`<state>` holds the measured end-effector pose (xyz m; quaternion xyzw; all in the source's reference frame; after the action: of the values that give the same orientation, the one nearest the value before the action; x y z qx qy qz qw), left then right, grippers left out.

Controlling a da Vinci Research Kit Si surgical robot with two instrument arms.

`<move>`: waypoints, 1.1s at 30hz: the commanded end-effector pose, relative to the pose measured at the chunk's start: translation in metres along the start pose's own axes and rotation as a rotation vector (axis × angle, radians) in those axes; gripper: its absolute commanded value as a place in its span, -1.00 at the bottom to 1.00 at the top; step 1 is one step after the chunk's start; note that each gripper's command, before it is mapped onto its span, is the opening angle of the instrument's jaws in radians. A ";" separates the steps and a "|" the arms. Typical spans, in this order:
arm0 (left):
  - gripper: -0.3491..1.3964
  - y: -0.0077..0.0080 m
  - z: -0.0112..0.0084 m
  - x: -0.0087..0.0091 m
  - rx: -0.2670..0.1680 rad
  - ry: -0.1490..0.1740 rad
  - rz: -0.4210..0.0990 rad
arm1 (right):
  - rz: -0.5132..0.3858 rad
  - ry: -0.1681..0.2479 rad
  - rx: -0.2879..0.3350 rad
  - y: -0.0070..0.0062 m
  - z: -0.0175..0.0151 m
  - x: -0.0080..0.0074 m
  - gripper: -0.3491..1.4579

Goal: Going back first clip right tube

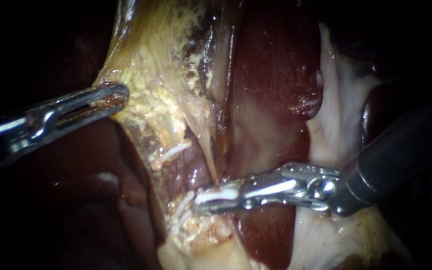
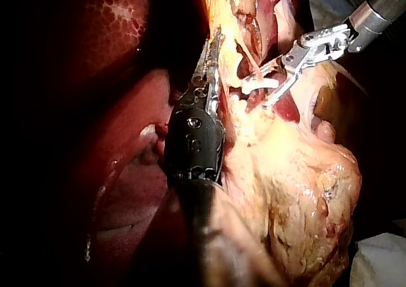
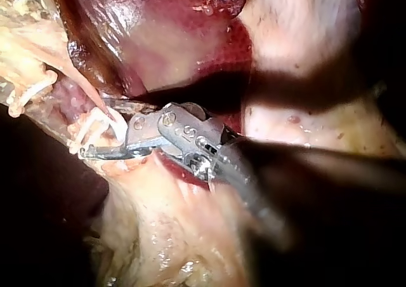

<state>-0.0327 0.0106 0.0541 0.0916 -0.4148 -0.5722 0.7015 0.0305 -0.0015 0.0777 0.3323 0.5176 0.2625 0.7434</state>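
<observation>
The right instrument (image 1: 201, 200) had its jaws apart around the white clip (image 1: 221, 193) on the thin tube (image 1: 207, 155). The left instrument (image 1: 118, 97), well apart from that clip, clamped fatty tissue (image 1: 151, 95). The tube looked soft and easily torn, so the fat beside it seemed the safer hold.

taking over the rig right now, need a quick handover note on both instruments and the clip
Left instrument: shut on the edge of the yellowish fatty tissue, holding it out to the side.
Right instrument: open, its tip at the thin pale tube, beside the dark red liver.
Small white clip: lies inside the right instrument's open tip, at the tube.
Done: the clip appears placed. I cannot tell whether it is fully closed.
Left: back the right instrument straight out without snagging the clip. Leave the left grip as it is.
</observation>
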 end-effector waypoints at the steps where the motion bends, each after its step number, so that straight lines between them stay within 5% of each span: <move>1: -1.00 0.0000 -0.0001 0.0000 0.001 0.000 0.000 | -0.015 0.008 0.005 0.0000 -0.0001 -0.0001 0.04; 7: -1.00 0.0000 -0.0001 0.0000 0.001 0.000 0.000 | -0.123 0.011 0.011 -0.0001 -0.0009 -0.0004 0.05; 19: -1.00 0.0001 -0.0002 0.0000 0.001 0.000 0.000 | -0.190 0.016 -0.002 0.0000 -0.0048 -0.0005 0.05; 33: -1.00 0.0001 0.0000 0.0001 0.000 -0.001 0.001 | -0.503 0.060 -0.032 -0.0014 -0.0126 0.0061 0.05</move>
<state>-0.0326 0.0105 0.0541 0.0918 -0.4157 -0.5717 0.7014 0.0205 0.0051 0.0697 0.1696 0.6047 0.0853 0.7735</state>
